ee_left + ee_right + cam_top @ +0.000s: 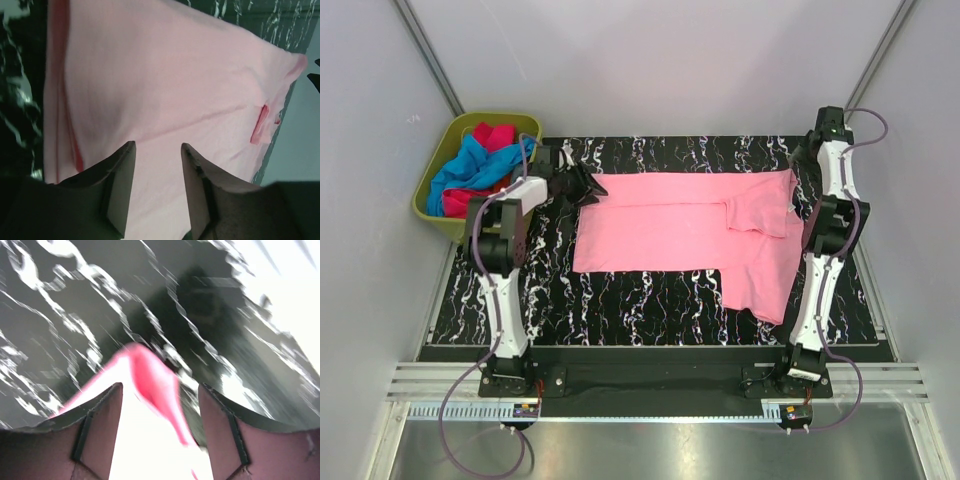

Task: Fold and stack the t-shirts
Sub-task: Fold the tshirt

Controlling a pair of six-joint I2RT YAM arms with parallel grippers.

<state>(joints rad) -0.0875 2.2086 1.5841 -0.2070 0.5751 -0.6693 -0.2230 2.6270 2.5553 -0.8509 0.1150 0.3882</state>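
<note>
Lying half-folded from the centre of the bench (620,300) toward 3 o'clock, the light pink t-shirt (680,225) may bunch if the left pincer (157,147) and right pincer (160,387), both parted and empty, pinch only one layer.

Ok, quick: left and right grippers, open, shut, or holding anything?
Left gripper: open, over the light pink t-shirt, nothing pinched.
Right gripper: open, with a shirt edge between its jaws but not clamped; the view is blurred.
</note>
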